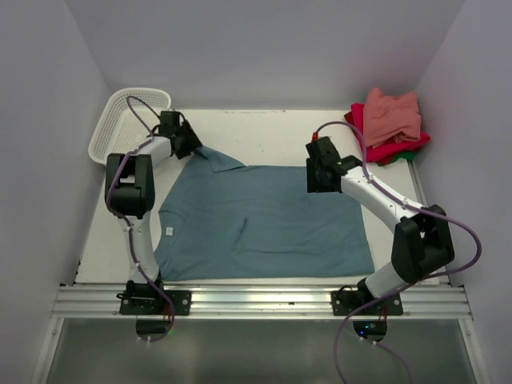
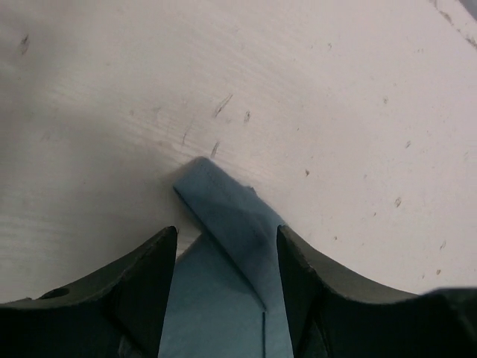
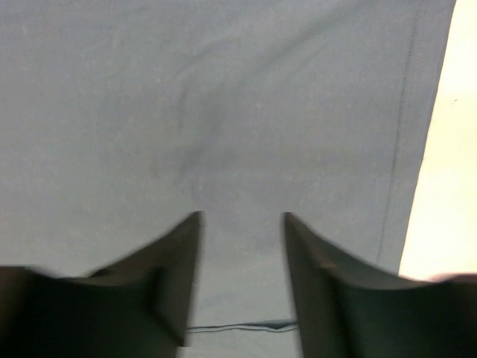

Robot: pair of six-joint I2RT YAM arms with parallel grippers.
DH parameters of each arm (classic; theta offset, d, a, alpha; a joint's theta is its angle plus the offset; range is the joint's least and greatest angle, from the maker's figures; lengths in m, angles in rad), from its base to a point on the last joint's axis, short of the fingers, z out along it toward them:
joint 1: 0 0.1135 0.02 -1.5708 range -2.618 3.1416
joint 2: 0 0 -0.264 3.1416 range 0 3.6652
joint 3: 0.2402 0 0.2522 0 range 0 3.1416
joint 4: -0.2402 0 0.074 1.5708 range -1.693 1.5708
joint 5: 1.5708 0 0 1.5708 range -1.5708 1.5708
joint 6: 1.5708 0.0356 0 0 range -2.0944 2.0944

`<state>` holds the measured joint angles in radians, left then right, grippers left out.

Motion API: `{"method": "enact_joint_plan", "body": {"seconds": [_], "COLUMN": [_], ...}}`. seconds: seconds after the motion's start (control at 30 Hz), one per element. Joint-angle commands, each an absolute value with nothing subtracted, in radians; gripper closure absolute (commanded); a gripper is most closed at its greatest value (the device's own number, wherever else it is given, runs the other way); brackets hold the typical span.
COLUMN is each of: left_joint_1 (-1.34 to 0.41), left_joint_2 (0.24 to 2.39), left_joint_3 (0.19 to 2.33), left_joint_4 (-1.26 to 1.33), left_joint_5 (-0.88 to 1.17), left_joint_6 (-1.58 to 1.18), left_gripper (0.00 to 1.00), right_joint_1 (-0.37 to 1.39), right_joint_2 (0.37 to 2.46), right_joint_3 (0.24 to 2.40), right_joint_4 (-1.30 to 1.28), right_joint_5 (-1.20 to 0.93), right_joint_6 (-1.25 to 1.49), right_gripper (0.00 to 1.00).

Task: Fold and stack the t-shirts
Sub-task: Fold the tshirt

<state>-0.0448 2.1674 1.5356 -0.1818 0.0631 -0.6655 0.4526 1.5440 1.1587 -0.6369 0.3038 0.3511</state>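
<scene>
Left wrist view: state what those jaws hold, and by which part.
Nothing is held. The left gripper has its jaws open either side of the sleeve tip of the dusty teal-blue cotton t-shirt, not clamped on it.

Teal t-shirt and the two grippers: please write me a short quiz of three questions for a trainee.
1. True or false: the teal t-shirt is already folded.
2. Where is the pile of folded shirts? A) far right corner B) near left corner C) on the teal shirt
3. Fill in: the open fingers of the left gripper stand on either side of the shirt's ____ tip.
Key: 1 false; 2 A; 3 sleeve.
</scene>
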Motion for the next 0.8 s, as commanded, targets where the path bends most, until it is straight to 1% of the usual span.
{"method": "enact_joint_plan", "body": {"seconds": [0.0, 0.03, 0.07, 0.1, 0.17, 0.2, 0.27, 0.37, 0.43, 0.5, 0.53, 0.6, 0.63, 0.67, 0.77], "left_joint_1": [-0.034, -0.034, -0.034, -0.034, -0.034, -0.034, -0.034, -0.034, -0.034, -0.035, -0.035, -0.037, -0.037, -0.038, -0.040], "left_joint_2": [2.250, 2.256, 2.261, 2.263, 2.253, 2.240, 2.220, 2.155, 2.070, 1.970, 1.936, 1.841, 1.812, 1.784, 1.701], "left_joint_3": [1.572, 1.575, 1.580, 1.582, 1.572, 1.566, 1.557, 1.519, 1.450, 1.364, 1.336, 1.257, 1.232, 1.209, 1.164], "left_joint_4": [-0.109, -0.100, -0.091, -0.078, -0.055, -0.048, -0.044, -0.052, -0.052, -0.046, -0.048, -0.052, -0.052, -0.054, -0.064], "left_joint_5": [0.109, 0.120, 0.138, 0.147, 0.158, 0.160, 0.156, 0.164, 0.164, 0.166, 0.163, 0.161, 0.163, 0.158, 0.141], "left_joint_6": [-0.690, -0.696, -0.698, -0.699, -0.703, -0.703, -0.699, -0.693, -0.693, -0.693, -0.693, -0.698, -0.699, -0.699, -0.687], "left_gripper": [0.42, 0.48, 0.56, 0.76, 0.91, 1.00, 1.00, 1.00, 1.00, 1.00, 1.00, 1.00, 1.00, 1.00, 1.00], "right_joint_1": [0.453, 0.453, 0.453, 0.453, 0.453, 0.453, 0.451, 0.448, 0.430, 0.405, 0.381, 0.342, 0.306, 0.286, 0.246], "right_joint_2": [1.503, 1.503, 1.499, 1.496, 1.482, 1.477, 1.468, 1.456, 1.444, 1.419, 1.408, 1.390, 1.381, 1.382, 1.407], "right_joint_3": [1.169, 1.167, 1.167, 1.166, 1.161, 1.160, 1.154, 1.140, 1.129, 1.098, 1.085, 1.034, 1.023, 1.013, 1.020], "right_joint_4": [-0.644, -0.649, -0.649, -0.649, -0.653, -0.650, -0.649, -0.649, -0.655, -0.643, -0.614, -0.571, -0.537, -0.526, -0.479], "right_joint_5": [0.337, 0.339, 0.342, 0.342, 0.354, 0.360, 0.367, 0.425, 0.494, 0.515, 0.532, 0.531, 0.528, 0.528, 0.535], "right_joint_6": [0.351, 0.351, 0.351, 0.351, 0.350, 0.350, 0.350, 0.359, 0.393, 0.435, 0.446, 0.477, 0.489, 0.497, 0.502], "right_gripper": [0.57, 0.65, 0.78, 0.84, 0.91, 0.92, 0.94, 0.93, 0.92, 0.82, 0.71, 0.61, 0.48, 0.43, 0.39]}}
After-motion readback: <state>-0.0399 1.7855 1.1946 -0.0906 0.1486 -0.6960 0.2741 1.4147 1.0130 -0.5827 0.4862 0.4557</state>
